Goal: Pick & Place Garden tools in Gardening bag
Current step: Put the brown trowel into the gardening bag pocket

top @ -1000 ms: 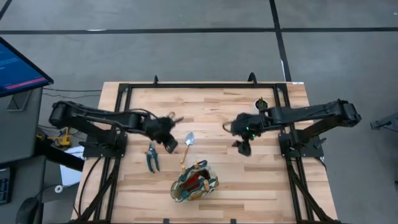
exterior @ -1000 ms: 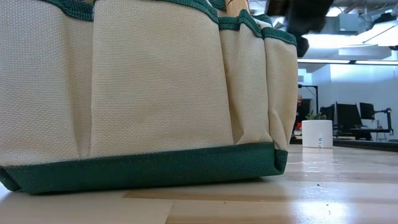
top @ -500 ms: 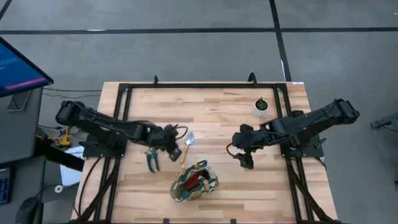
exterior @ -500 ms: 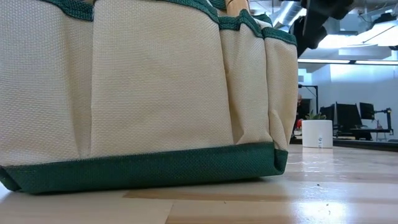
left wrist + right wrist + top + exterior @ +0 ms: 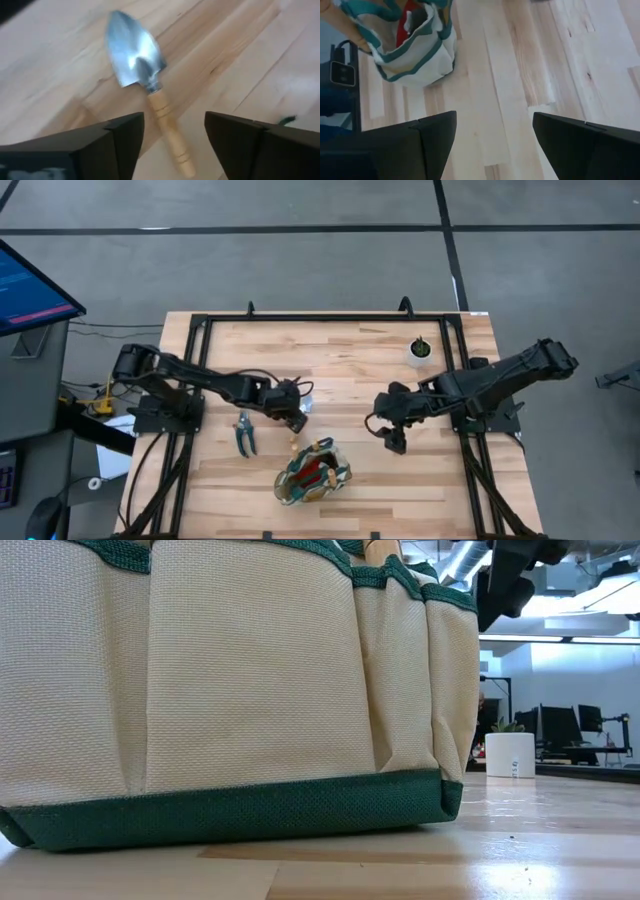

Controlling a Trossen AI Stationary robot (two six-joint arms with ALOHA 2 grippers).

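On the tabletop [image 5: 350, 370] there is one gardening bag [image 5: 313, 472], one pruning shears [image 5: 244, 432], one trowel [image 5: 145, 85] and one white pot [image 5: 420, 350]. The left gripper [image 5: 172, 137] hangs over the trowel with fingers apart, holding nothing. The right gripper [image 5: 492, 132] is open too, near the bag. Inside the bag something red shows, perhaps one tool.

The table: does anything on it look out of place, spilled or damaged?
Nothing stands out. The trowel lies flat on the table under the open left gripper, the pruning shears lie beside it, and the gardening bag stands upright.
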